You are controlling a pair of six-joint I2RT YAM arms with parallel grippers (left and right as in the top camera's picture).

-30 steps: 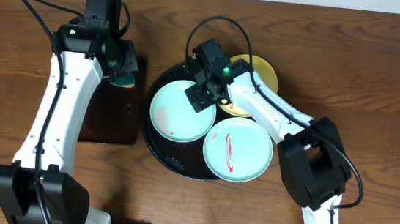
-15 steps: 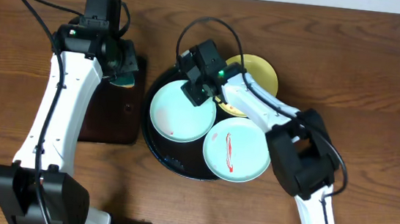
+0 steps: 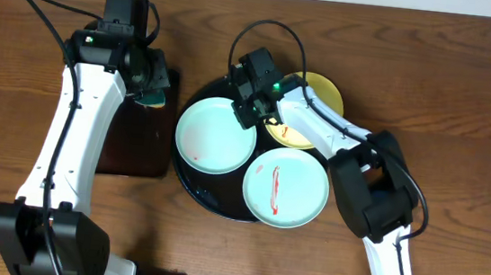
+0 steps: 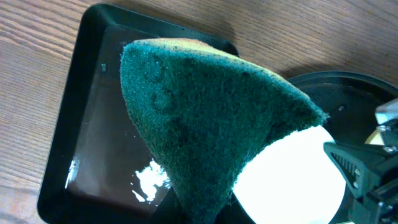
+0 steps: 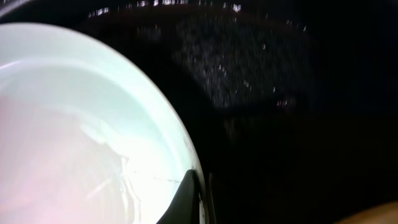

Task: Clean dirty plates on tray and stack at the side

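**Current state**

- The right tool [image 3: 246,115] has closed over the last second, from wide open to fully shut. It now pinches the far right rim of the left blue plate [image 3: 214,136]. The right wrist view confirms this: the fingertips [image 5: 188,193] meet on the plate edge [image 5: 93,124], above the tray floor [image 5: 267,93].
- The left blue plate lies on the left side of the tray [image 3: 213,198]. It has moved slightly left as the grip closed. A small red mark shows near its front left edge.
- The front blue plate [image 3: 284,185] has also shifted a little to the left. It lies on the front right of the tray, overhanging the rim, and carries a full red streak.
- The yellow plate [image 3: 314,103] lies at the back right, partly under the right arm.
- The left tool [image 3: 150,92] has not moved. It is shut on the sponge [image 4: 211,118], green side showing, and holds it above the sponge tray [image 4: 93,124] on the table [image 3: 465,104].

**Meaning for the task**

- The grasp on the first plate appears complete, so the step has passed from reaching to holding.
- The likely next action is to lift or tilt this plate toward the sponge for wiping.
- No plate is stacked at the side; all three remain to be processed.

**Caution**

- The grip is on a thin rim only. The plate may pivot or slip when raised.
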